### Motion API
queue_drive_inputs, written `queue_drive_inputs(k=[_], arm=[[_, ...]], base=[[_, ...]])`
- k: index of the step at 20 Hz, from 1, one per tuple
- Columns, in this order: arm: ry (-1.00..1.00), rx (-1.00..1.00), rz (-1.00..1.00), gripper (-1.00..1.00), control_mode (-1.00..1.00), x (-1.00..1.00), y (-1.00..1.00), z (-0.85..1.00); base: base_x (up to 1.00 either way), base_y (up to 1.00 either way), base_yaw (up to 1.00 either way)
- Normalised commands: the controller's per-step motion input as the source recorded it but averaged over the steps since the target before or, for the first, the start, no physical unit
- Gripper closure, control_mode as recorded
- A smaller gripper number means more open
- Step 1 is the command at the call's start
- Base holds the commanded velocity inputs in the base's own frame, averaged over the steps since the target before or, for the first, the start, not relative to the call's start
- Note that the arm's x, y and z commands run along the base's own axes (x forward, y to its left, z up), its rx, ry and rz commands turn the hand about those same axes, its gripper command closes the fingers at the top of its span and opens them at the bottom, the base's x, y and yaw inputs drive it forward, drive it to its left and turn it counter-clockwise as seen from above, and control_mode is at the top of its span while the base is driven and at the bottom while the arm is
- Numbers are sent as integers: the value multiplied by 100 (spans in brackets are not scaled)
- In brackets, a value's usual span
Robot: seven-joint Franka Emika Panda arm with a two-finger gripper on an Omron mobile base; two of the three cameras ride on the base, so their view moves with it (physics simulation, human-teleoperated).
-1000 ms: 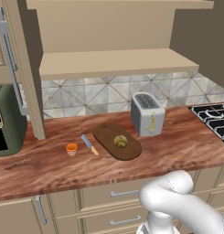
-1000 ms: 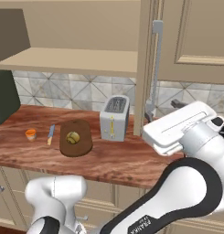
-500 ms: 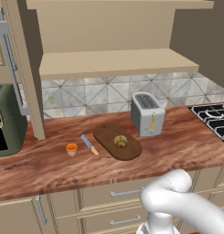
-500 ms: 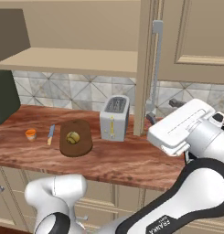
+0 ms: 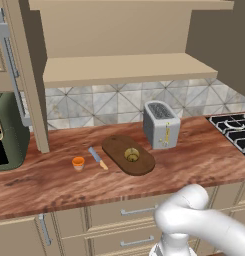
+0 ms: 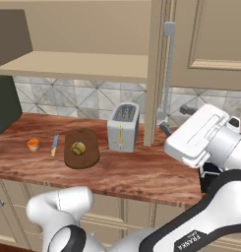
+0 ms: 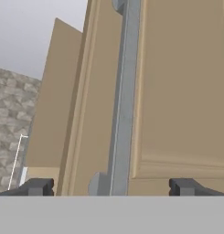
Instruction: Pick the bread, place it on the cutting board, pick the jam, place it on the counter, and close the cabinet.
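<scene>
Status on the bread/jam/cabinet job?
Done: bread on the cutting board; jam on the counter. In hand: open pincer faces the cabinet door handle. Left: door is open; close it.

toaster (image 5: 161,125), knife (image 5: 98,158), stove (image 5: 236,129), tiled backsplash (image 5: 99,104)
</scene>
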Motion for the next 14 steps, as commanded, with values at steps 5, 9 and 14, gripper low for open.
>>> queue_drive_inputs(k=[5, 9, 14], arm=[[0, 0, 8, -100, -100, 9, 0, 0], [0, 0, 5, -100, -100, 13, 0, 0], [0, 0, 3, -100, -100, 13, 0, 0]], base=[[0, 0, 0], [0, 0, 0], [0, 0, 0]])
